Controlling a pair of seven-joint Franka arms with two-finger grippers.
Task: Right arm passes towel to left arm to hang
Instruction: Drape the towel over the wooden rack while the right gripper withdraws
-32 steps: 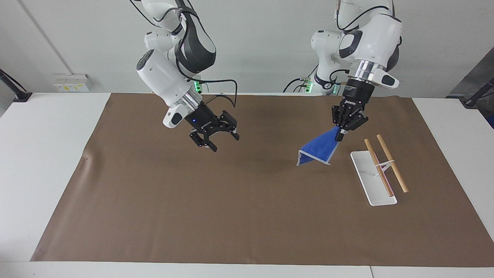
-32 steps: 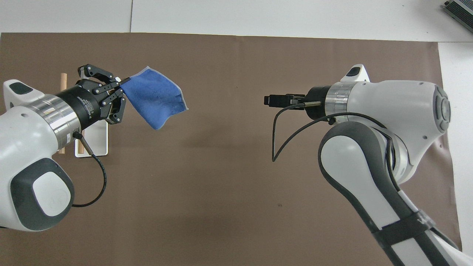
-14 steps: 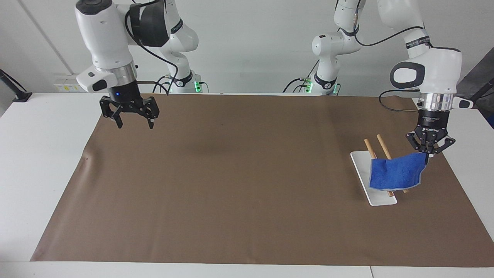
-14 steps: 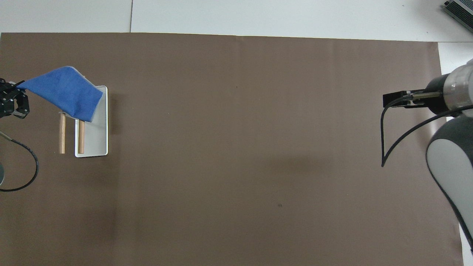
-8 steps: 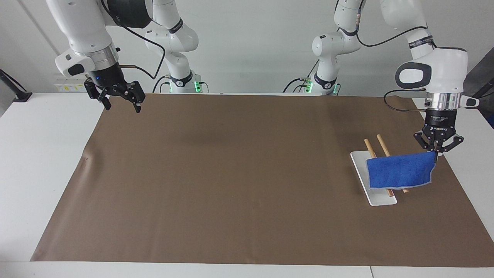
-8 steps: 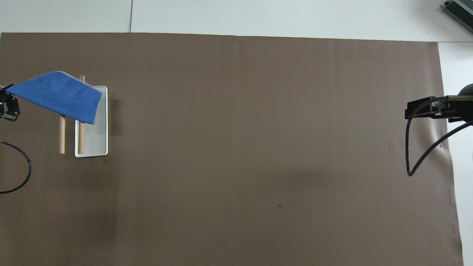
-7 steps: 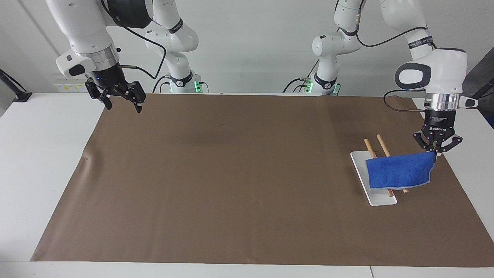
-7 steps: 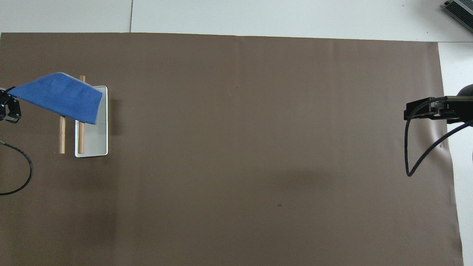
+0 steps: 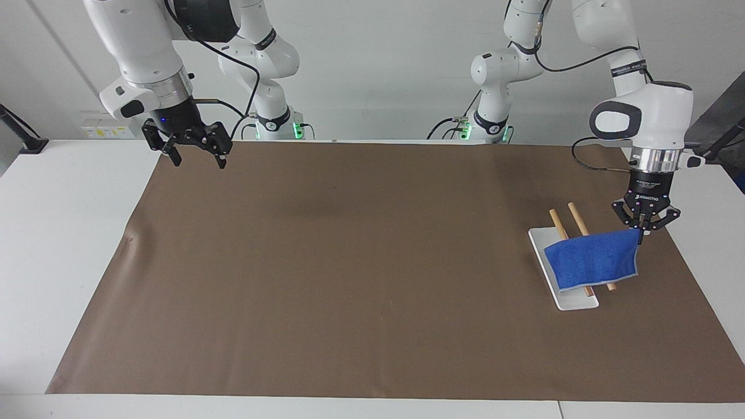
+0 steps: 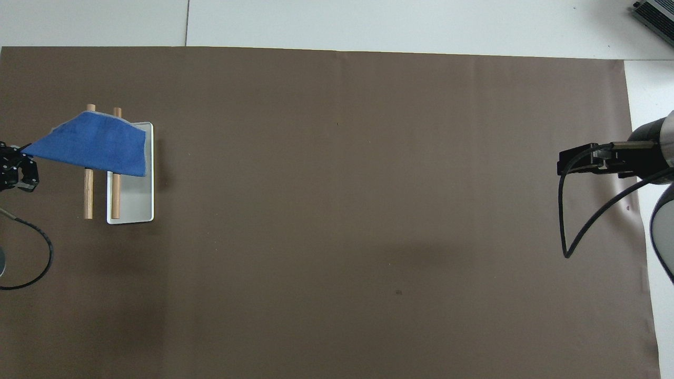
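Note:
The blue towel (image 9: 591, 259) lies across the two wooden rods (image 9: 573, 218) of a small rack with a white base (image 9: 567, 299), at the left arm's end of the table. My left gripper (image 9: 640, 227) is shut on one corner of the towel and holds it up beside the rack. In the overhead view the towel (image 10: 95, 145) covers the middle of both rods (image 10: 88, 197), and the left gripper (image 10: 13, 171) is at the frame's edge. My right gripper (image 9: 195, 156) is open and empty, up over the mat's edge at the right arm's end; it also shows in the overhead view (image 10: 563, 160).
The large brown mat (image 9: 349, 262) covers most of the white table (image 9: 58, 244). The rack is the only other object on it. A black cable (image 10: 571, 221) hangs in a loop from the right wrist.
The left gripper has moved well out past the rack with the towel, so the cloth now lies over both rods. The right gripper has moved well away from the table's middle.

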